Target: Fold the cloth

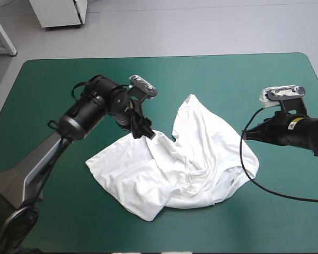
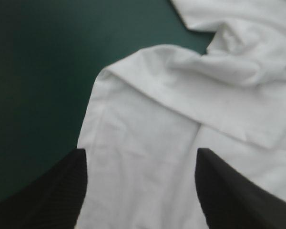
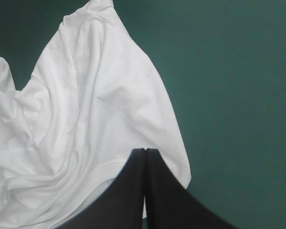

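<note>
I find the T-shirt point(image 1: 148, 180) lying on the teal-green cover point(image 1: 47, 90) about mid-table, loosely spread and rumpled — not folded. 1 flatter panel reaches toward the left arm's side. A second panel rises to a peak on the shirt's far side. Creases bunch where the 2 meet, and a notch of bare cover cuts into the shirt's far edge between them.

The left gripper point(image 2: 141, 153) is over the far edge of the shirt's flatter panel, at the corner next to that notch. Its 2 black fingers point(image 2: 52, 191) stand wide apart, with white cloth lying below and between them and nothing held. In the high view the fingertips sit right at the cloth edge; I cannot tell whether they touch it.

The right gripper point(image 3: 144, 152) is at the shirt's edge on the right arm's side, toward the near part of that edge. Its fingers are pressed together into 1 point — closed. The point sits over the shirt's hem, and no cloth is caught between them.
</note>
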